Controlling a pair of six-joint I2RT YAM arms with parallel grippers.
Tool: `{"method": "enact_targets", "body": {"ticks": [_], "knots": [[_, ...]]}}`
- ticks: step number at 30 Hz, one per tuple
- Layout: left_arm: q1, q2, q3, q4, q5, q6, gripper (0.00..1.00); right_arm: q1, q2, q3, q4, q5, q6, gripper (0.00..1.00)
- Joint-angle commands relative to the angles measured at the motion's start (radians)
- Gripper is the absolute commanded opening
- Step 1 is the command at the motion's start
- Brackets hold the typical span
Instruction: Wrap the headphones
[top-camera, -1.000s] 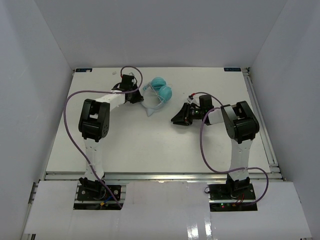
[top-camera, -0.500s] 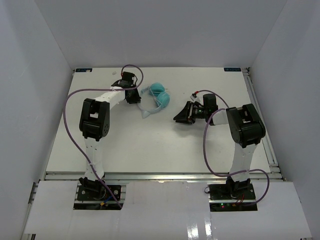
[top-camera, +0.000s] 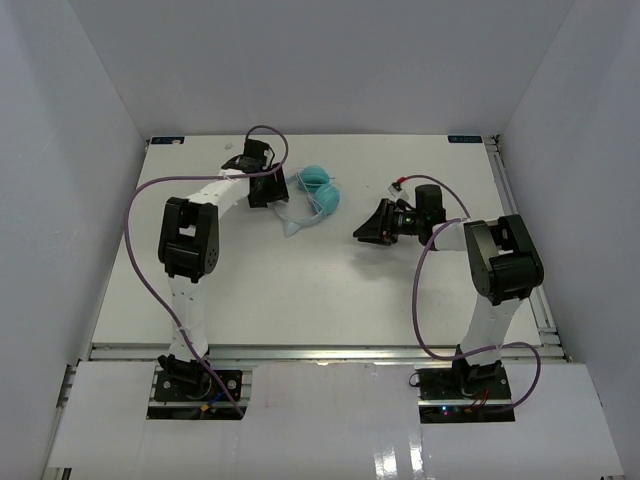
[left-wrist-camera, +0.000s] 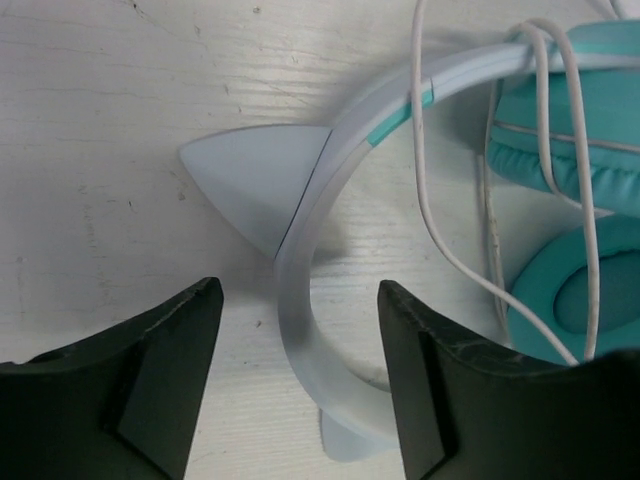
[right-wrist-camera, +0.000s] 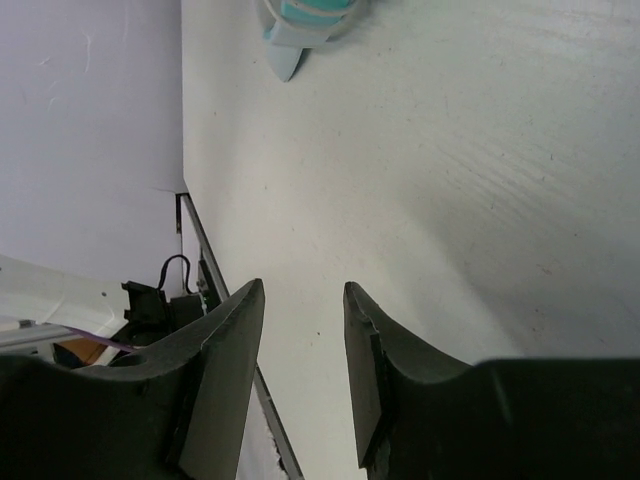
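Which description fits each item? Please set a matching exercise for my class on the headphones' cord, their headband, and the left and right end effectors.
Column 1
1. thin white cord
2. pale white plastic headband
3. left end effector
4. right end effector

Column 2
A. open, nothing in its gap, bare white tabletop below
B. open, straddling the headband
C. draped across the headband and the round teal ear cups
D. carries a pointed ear-shaped piece

Pairs: 1-C, 2-D, 3-B, 4-A
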Motion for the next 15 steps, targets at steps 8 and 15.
{"method": "enact_targets", "body": {"ticks": [8, 15], "knots": [[-0.002, -0.380, -0.223, 0.046, 0.111, 0.130, 0.83, -0.016, -0.206, 0.026, -0.414, 0.083, -0.509, 0.66], [-0.007, -0.817, -0.591, 0.255, 0.223, 0.139, 0.98, 0.005, -0.472, -0.048, -0.600, 0.349, -0.895, 0.87]]}}
